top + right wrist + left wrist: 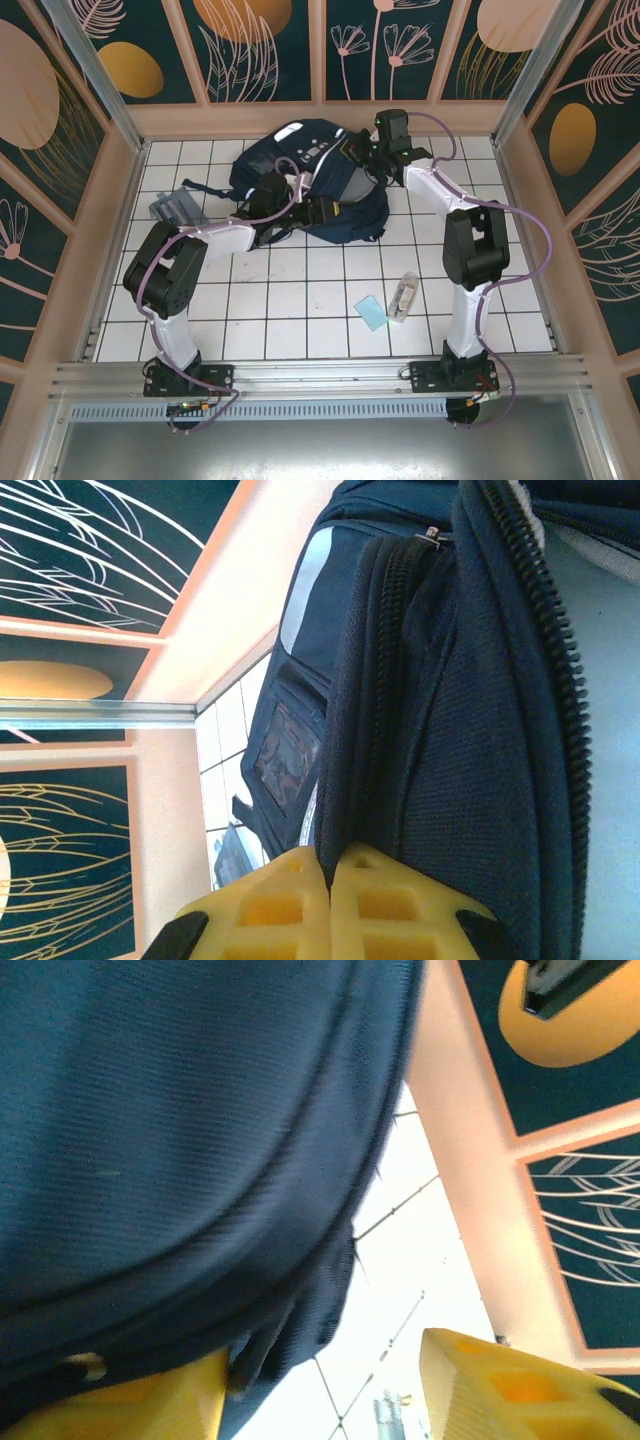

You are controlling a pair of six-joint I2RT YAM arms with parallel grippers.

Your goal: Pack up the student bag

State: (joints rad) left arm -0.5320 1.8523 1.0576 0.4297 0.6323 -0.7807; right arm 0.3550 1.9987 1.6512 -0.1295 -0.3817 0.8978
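Nearest the arm bases, lower right of the overhead view, a clear pouch [403,296] and a pale blue card [371,311] lie on the bench [300,330], well apart from the bag and not yet packed. Further up, the student bag [360,215] sits slumped at upper centre, close to the back wall. My left fingers [520,1390] are at its lower edge. They stand apart, released, and navy cloth drapes over one of them only, with bare bench showing in the gap. If I close from here I may catch a thin fold or nothing at all, and a lift would let the cloth slide off. My right fingers [290,910] are at the bag's upper right, clenched tight right against the zipper [560,680] edge. I cannot tell whether any cloth is pinched between them. If it is only a seam, a hard pull could strip it free or snag the teeth. Both arms are busy at the bag, so freeing one to fetch an item may let the mouth flop shut. A grey pouch [175,207] lies at the left, beside the bag, where a swinging elbow could knock it.
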